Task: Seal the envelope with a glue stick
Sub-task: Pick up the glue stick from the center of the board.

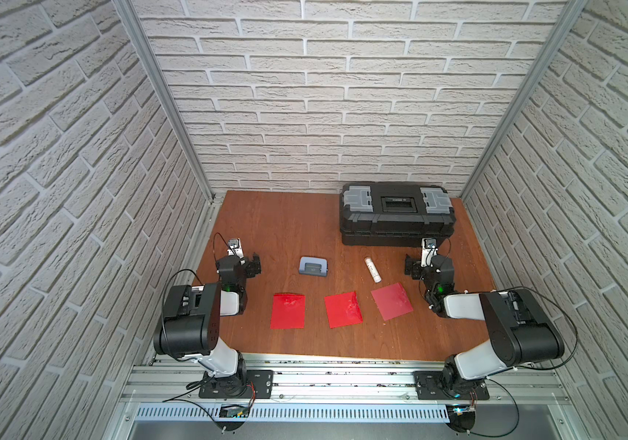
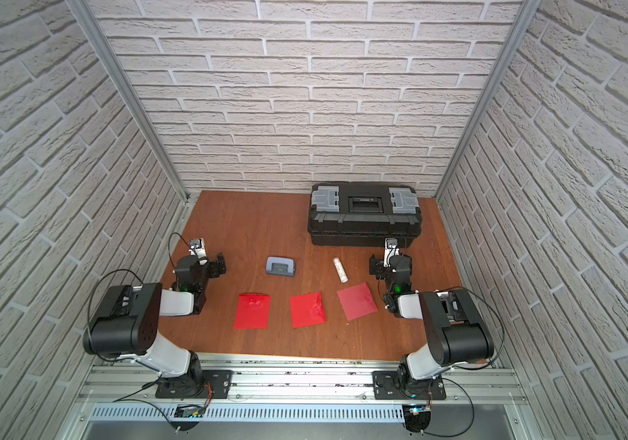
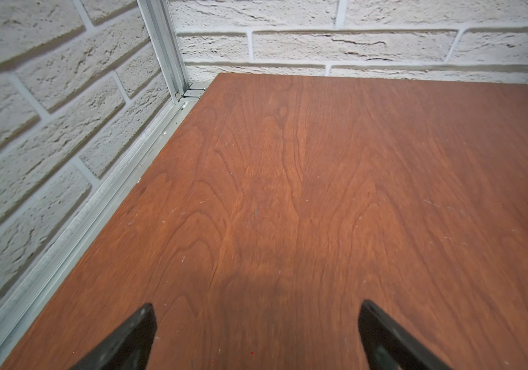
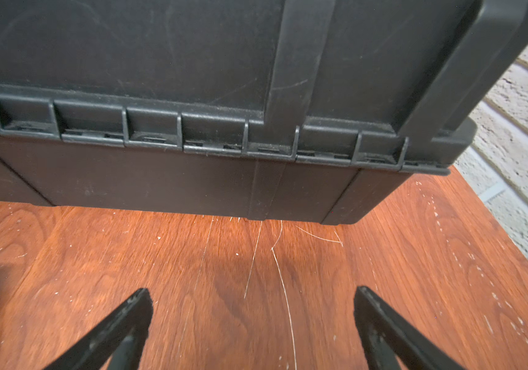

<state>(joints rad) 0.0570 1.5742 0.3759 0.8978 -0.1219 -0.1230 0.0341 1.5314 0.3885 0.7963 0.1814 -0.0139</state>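
Reddish-brown wood veneer covers the one tabletop [image 1: 285, 224] I am working over from afar, boxed in by pale brick-pattern walls. One black plastic toolbox [image 1: 396, 217] with two grey lid panels sits closed at the far right corner.

My two arms flank the scene. The left gripper [image 3: 256, 307] hangs over bare wood, its jaws spread wide with nothing between them. The right gripper [image 4: 253, 293] faces the toolbox's front wall, jaws likewise wide apart and empty.

Three red square paper envelopes lie flat in a row nearer the front edge: the left envelope [image 1: 288, 310], the middle envelope [image 1: 343, 309] and the right envelope [image 1: 392, 301], which is turned at an angle. None touches another.

One grey-blue hole punch [image 1: 313, 265] sits behind the left and middle envelopes, apart from both.

Smallest of all, the one white cylindrical glue stick [image 1: 372, 269] lies on its side on the wood. It is between the toolbox and the right envelope, near the right gripper, and touches none of them.
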